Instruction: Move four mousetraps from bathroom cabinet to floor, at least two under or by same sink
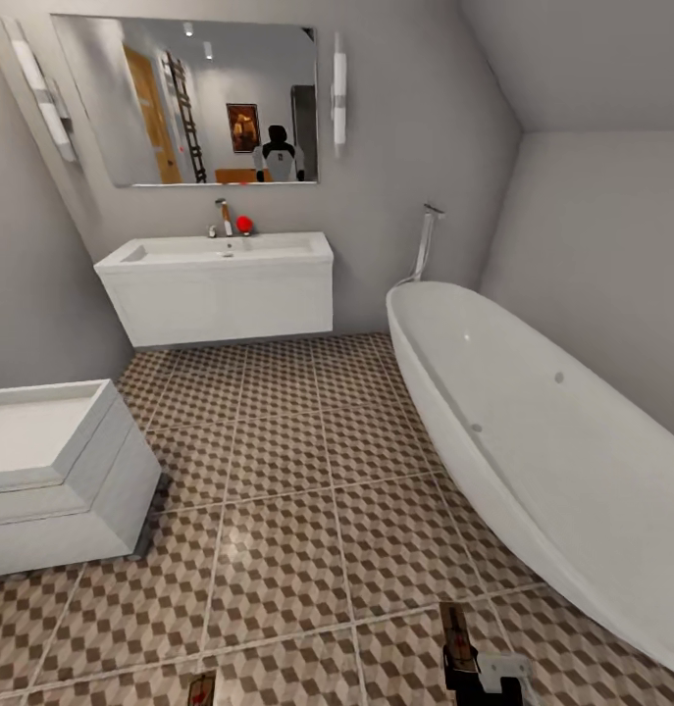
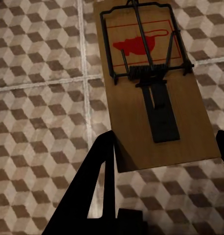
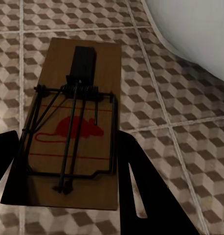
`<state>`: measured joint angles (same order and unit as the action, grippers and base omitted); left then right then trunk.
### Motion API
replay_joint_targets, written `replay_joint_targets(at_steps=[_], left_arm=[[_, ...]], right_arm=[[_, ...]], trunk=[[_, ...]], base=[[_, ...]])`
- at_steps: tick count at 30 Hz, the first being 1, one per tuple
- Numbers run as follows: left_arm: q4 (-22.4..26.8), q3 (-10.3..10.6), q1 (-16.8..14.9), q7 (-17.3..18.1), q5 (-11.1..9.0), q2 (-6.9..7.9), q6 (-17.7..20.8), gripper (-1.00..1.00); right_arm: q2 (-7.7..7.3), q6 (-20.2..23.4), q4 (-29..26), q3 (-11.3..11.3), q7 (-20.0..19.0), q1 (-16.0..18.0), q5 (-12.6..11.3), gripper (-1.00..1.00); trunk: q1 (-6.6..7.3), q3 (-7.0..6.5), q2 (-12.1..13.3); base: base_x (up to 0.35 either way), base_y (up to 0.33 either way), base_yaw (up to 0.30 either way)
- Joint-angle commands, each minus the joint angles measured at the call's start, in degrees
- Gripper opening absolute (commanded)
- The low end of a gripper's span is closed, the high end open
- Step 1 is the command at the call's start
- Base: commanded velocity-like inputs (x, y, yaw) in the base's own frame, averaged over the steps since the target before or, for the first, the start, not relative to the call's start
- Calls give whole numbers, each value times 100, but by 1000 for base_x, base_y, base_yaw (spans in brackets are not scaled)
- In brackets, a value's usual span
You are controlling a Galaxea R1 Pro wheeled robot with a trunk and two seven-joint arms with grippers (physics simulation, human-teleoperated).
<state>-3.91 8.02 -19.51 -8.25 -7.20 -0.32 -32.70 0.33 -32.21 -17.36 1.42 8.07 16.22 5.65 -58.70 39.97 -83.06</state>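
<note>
Cube-patterned bathroom floor (image 1: pixel 278 549) stretches between a wall-hung sink (image 1: pixel 219 284) and a white bathtub (image 1: pixel 533 431), under a mirror (image 1: pixel 184 98).

Each arm carries one trap over the tiles: the left gripper (image 2: pixel 163 171) is clamped across the near end of a mousetrap (image 2: pixel 151 88), and the right gripper (image 3: pixel 68 181) pinches another mousetrap (image 3: pixel 75 122) by its long sides. Both boards are held flat, wire side up, probably for setting down near the sink. Only a red mouse outline marks them; no lettering is readable.
</note>
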Motion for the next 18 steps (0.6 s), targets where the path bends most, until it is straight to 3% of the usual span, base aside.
replay_joint_targets(at_steps=[1,7,18], left_arm=[[-23,51,-9,-10,-45,-3,-34,-100],[-23,51,-9,-10,-45,-3,-34,-100],[-23,51,-9,-10,-45,-3,-26,-100]], right_arm=[[3,-13,5,16,21,4,49,-100],[7,-13,5,12,25,4,50,-100],[7,-13,5,8,22,4,50,-100]], trunk=[[-2,4,-2],[-2,4,-2],[-2,4,-2]], base=[[263,0,1],[263,0,34],[263,0,235]])
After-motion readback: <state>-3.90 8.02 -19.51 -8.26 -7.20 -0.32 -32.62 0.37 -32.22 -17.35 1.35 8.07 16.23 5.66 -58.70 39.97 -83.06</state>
